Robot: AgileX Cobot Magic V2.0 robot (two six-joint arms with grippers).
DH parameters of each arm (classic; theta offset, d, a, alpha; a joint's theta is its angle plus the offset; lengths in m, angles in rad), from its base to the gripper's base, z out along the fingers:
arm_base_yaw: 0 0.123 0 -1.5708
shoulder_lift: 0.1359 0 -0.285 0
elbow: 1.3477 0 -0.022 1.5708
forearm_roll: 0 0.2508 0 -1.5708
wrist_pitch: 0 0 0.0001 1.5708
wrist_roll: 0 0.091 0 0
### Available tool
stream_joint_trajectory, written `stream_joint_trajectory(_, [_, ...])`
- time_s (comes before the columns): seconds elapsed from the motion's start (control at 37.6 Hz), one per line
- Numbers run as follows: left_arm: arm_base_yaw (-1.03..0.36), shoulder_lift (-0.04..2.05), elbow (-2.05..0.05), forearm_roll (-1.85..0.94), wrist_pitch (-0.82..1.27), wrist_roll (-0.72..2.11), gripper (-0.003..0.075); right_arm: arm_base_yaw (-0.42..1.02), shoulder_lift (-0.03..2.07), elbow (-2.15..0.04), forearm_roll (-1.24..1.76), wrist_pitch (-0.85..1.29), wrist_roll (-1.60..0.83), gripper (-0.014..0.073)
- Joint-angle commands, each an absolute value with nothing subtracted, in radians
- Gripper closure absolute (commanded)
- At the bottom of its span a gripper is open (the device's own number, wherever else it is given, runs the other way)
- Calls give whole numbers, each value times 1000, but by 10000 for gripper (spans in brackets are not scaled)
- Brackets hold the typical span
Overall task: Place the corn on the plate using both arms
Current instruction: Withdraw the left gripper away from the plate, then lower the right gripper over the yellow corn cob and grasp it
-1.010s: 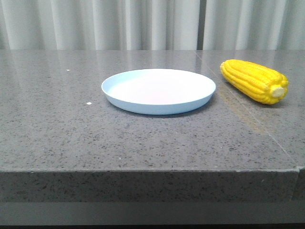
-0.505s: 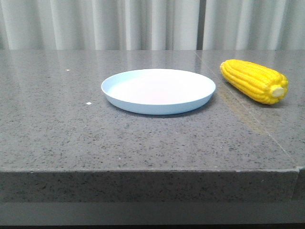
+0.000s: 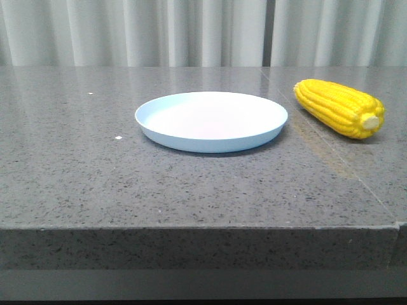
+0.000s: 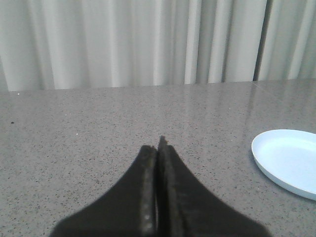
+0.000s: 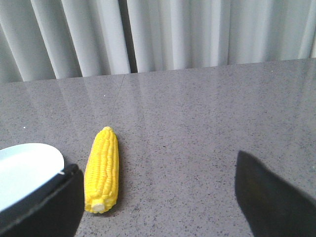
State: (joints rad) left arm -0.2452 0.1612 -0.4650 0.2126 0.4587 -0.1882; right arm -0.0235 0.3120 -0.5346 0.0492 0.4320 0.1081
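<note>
Nearest the table's front edge, the grey stone table (image 3: 127, 184) is bare. Farther back, at centre, sits the pale blue plate (image 3: 211, 121), holding nothing. To its right, just beside it but apart, the yellow corn (image 3: 339, 107) lies on its side on the table, stub end toward the near right. Neither arm shows from the front. The left gripper (image 4: 158, 148) has its fingers pressed together, gripping nothing. The right gripper (image 5: 155, 197) is spread wide, high above the table. Nothing is done; grasping and placing remain.
</note>
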Motion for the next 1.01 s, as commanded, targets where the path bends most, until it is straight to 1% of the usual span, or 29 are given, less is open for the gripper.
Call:
stream_joint_trajectory(0.0, [-244, 172, -489, 218, 381, -201, 741, -21, 329, -571, 49, 337, 103, -48])
stream_joint_trajectory(0.11, [-244, 172, -489, 218, 381, -201, 741, -21, 341, -571, 49, 325, 103, -48])
stream_joint_trajectory(0.21, [-244, 172, -489, 218, 381, -201, 741, -21, 403, -575, 49, 327, 103, -48])
stream_joint_trajectory(0.45, [-244, 172, -489, 218, 381, -201, 741, -20, 685, -681, 49, 341, 103, -48])
stream_joint_trajectory(0.66, [-244, 172, -489, 218, 381, -201, 741, 38, 930, -854, 49, 373, 103, -48])
stream_joint_trajectory(0.85, [-244, 172, -489, 218, 381, -201, 741, 173, 1209, -1078, 49, 538, 103, -48])
stream_joint_trajectory(0.98, [-244, 172, -489, 218, 381, -201, 741, 211, 1414, -1229, 49, 650, 103, -48])
